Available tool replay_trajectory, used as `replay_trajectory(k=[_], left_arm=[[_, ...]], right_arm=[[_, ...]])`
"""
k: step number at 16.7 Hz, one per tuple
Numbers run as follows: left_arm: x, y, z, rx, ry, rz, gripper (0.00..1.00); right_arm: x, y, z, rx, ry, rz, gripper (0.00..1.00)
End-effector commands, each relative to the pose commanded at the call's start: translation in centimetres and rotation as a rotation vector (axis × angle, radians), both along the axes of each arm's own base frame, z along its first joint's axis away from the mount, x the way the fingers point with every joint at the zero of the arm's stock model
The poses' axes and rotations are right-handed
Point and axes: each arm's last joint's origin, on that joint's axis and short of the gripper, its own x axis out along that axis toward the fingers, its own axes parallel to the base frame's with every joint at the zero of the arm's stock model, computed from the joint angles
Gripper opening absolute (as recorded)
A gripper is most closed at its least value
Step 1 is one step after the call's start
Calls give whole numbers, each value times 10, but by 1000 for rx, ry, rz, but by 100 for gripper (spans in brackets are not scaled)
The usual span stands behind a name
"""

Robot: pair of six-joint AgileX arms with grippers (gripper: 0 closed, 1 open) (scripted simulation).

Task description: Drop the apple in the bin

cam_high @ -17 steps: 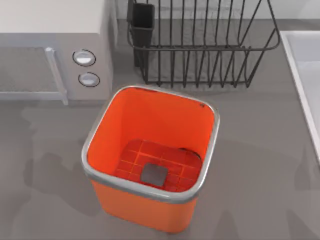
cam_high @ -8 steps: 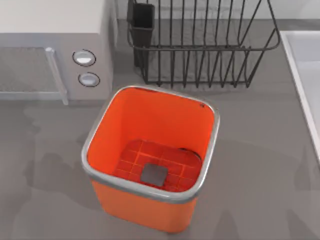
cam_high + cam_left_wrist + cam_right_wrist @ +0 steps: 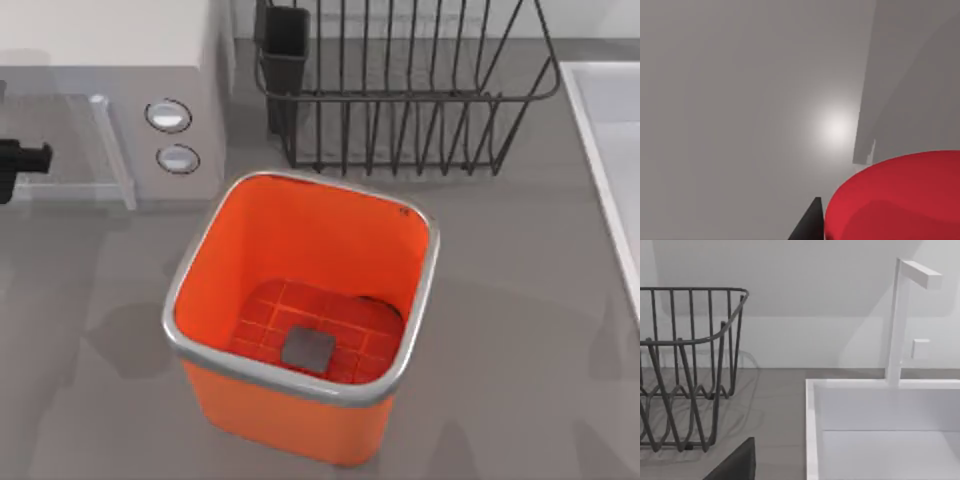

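The orange bin with a silver rim stands in the middle of the table, holding nothing but the grey square patch on its gridded floor. In the left wrist view the crimson apple sits very close to the camera, against one black fingertip of my left gripper, which is shut on it above grey table. A black part of my left arm pokes in at the top view's left edge, over the microwave and well left of the bin. One dark fingertip of my right gripper faces the sink.
A microwave stands at the back left. Behind the bin is a black wire rack, also in the right wrist view as the rack. A white sink with a faucet fills the right side.
A black part of my left arm has come into the top view at its left edge, and the shadows on the table left of the bin have shifted. The bin has not moved.
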Motion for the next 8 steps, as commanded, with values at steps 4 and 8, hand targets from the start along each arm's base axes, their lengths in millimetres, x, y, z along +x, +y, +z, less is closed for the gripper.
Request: replay_trajectory(k=[4, 8], left_arm=[[9, -39, -1, 50, -77, 284, 0], [13, -86, 7, 30, -199, 571, 0]], right_arm=[[0, 0, 0, 0, 0, 0, 100], [0, 0, 0, 0, 0, 0, 100]])
